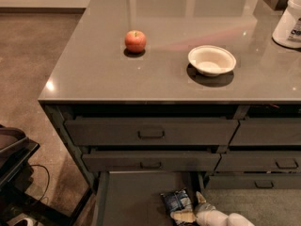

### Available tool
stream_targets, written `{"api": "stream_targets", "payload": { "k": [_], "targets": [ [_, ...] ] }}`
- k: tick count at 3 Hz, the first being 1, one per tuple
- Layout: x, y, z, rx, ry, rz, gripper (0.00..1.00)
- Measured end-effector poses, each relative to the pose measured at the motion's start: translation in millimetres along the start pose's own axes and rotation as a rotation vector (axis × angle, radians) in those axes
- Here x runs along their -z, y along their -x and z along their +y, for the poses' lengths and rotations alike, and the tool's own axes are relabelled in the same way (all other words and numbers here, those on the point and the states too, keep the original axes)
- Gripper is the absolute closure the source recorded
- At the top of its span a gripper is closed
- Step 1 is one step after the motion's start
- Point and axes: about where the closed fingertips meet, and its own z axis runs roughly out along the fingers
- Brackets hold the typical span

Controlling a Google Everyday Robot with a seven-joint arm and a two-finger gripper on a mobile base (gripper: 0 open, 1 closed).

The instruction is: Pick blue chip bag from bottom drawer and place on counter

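The blue chip bag [175, 201] lies on the grey floor of the open bottom drawer [131, 197], near its right wall. My gripper [192, 209] comes in from the bottom right on a white arm and sits at the bag's right edge, touching it. Part of the bag's lower end is hidden behind the gripper. The counter [117, 74] is a glossy grey top above the drawer cabinet.
A red apple [135, 41] and a white bowl [211, 60] sit on the counter. A white container [289, 20] stands at its right edge. Closed drawer fronts [150, 132] are above the open drawer. Dark equipment [14, 173] stands on the floor at left.
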Motion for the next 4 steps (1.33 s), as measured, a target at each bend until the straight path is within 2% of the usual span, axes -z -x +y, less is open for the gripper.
{"api": "stream_targets", "payload": {
  "k": [1,2,4],
  "targets": [
    [-9,-2,4,0.013,0.003,-0.006,0.0],
    [-33,-12,11,0.044,-0.015,-0.013,0.0],
    [-40,-19,10,0.031,0.002,-0.002,0.0]
  ]
}}
